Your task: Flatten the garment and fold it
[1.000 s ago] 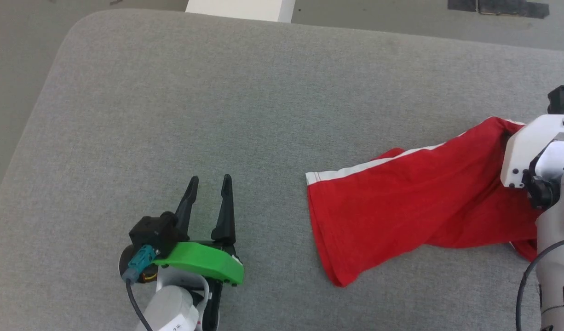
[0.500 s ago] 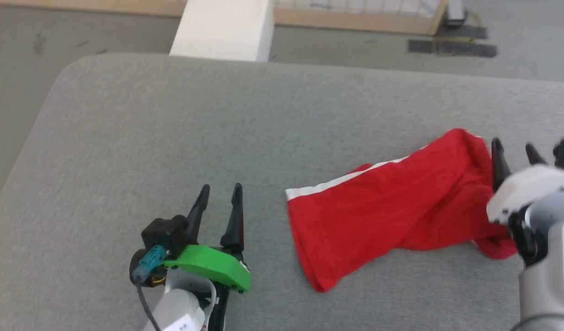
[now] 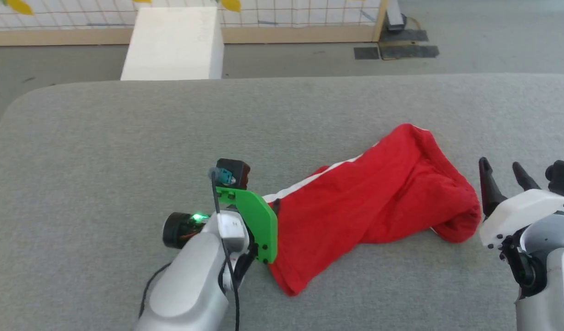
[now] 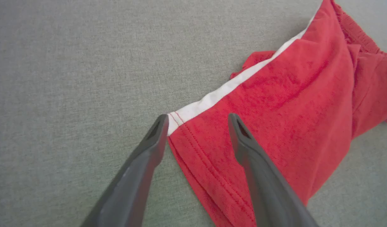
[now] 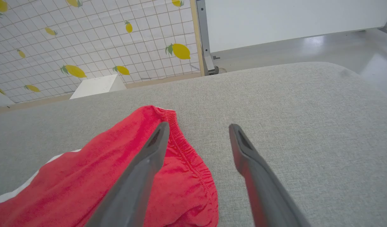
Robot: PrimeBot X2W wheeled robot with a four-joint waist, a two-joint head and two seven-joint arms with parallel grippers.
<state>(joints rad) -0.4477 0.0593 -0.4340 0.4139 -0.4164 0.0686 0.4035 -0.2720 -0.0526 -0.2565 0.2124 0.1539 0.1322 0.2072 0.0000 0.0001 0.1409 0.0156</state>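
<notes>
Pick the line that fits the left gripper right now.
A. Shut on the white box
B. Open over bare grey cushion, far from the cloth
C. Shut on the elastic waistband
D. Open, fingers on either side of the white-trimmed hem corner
D: in the left wrist view the left gripper is open, one finger at the white-trimmed hem corner of the garment and the other over its red fabric.

A wide grey fabric-covered surface (image 3: 125, 138) with rounded corners carries a red garment (image 3: 378, 197), which lies rumpled and partly doubled over on its right half. A white band (image 4: 212, 97) runs along the garment's far edge, and its gathered waistband (image 5: 187, 148) rests on the grey cloth.
</notes>
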